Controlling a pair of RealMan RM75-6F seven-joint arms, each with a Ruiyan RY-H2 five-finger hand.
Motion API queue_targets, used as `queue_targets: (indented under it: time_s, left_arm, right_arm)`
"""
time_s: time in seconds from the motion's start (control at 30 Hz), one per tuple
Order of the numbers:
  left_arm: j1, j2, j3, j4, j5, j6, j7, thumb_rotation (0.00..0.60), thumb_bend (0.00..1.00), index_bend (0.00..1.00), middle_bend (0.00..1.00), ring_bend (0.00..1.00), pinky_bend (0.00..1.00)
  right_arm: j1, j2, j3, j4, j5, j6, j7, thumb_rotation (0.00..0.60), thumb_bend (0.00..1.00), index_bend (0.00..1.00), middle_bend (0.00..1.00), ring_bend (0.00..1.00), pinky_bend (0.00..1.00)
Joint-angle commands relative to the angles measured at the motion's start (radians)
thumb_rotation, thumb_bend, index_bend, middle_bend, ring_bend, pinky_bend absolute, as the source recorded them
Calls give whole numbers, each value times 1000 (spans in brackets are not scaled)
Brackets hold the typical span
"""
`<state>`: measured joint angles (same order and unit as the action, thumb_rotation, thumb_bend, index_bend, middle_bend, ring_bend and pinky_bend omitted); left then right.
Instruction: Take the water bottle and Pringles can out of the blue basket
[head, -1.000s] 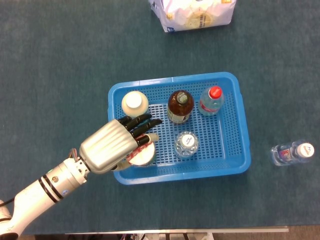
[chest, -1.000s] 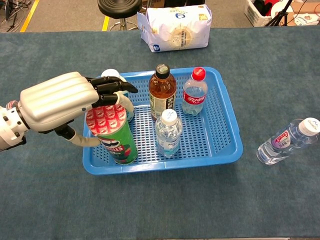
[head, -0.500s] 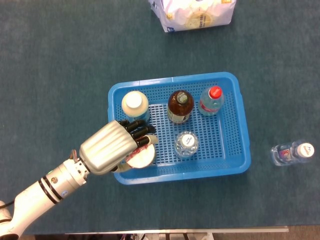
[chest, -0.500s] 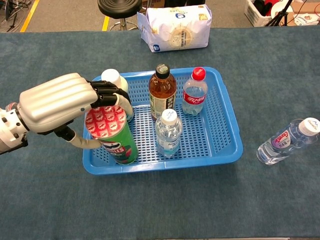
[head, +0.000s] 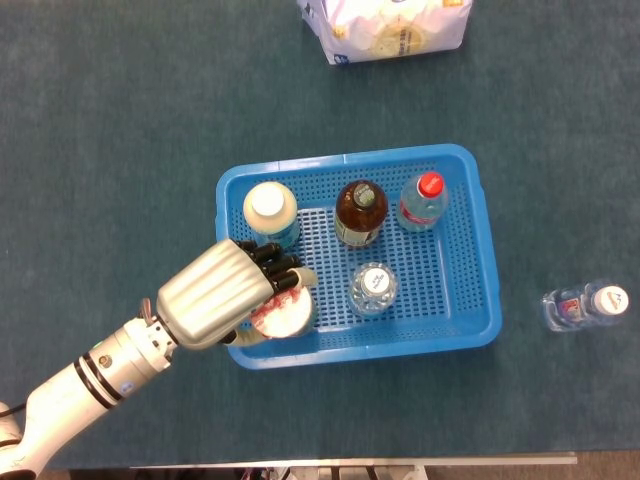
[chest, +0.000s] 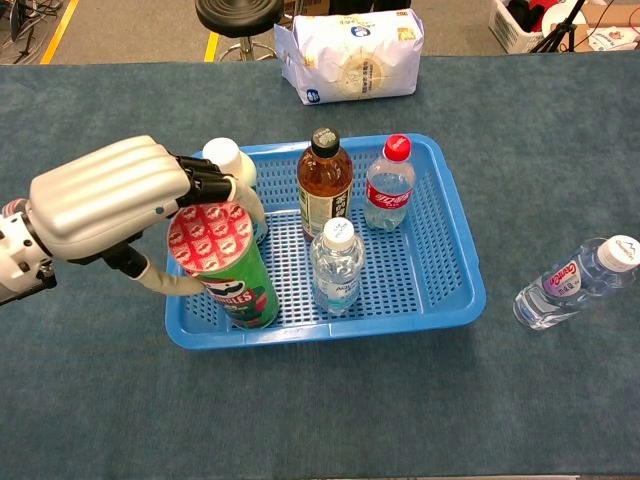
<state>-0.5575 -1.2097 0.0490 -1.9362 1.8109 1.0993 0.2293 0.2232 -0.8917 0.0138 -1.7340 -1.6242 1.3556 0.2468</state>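
My left hand (chest: 110, 200) wraps the Pringles can (chest: 225, 270) near its lid at the blue basket (chest: 455, 250)'s lower-left corner, gripped for a lift clear of the bottles

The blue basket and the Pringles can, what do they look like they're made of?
Blue basket: looks like moulded plastic, glossy, with perforated grid walls and floor. Pringles can: probably printed cardboard, a matte green label; its patterned red top looks like a foil or plastic seal.
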Motion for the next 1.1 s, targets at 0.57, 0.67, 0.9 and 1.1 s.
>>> queue_targets:
  time_s: [0.57, 0.67, 0.9, 1.1]
  left_arm:
    - [74, 204, -32, -164, -52, 85, 228, 600, 142, 480, 454, 394, 620]
    - [96, 237, -32, -188, -52, 108, 264, 600, 142, 481, 455, 394, 621]
    - [144, 300, -30, -232, -55, 150, 331, 600, 142, 484, 459, 395, 621]
    - [179, 336, -33, -252, -31, 192, 353, 600, 142, 485, 462, 398, 621]
  right_arm:
    - [-17, 4, -3, -5, -17, 34, 12, 600, 0, 215, 335, 255, 427]
    - [-17, -1, -3, -3, -19, 34, 14, 600, 0, 216, 335, 255, 427]
    - [-13, -8, -3, 3, -16, 25, 19, 600, 0, 215, 335, 255, 427]
    - [-9, -15, -3, 7, -13, 17, 20, 600, 0, 215, 335, 255, 427]
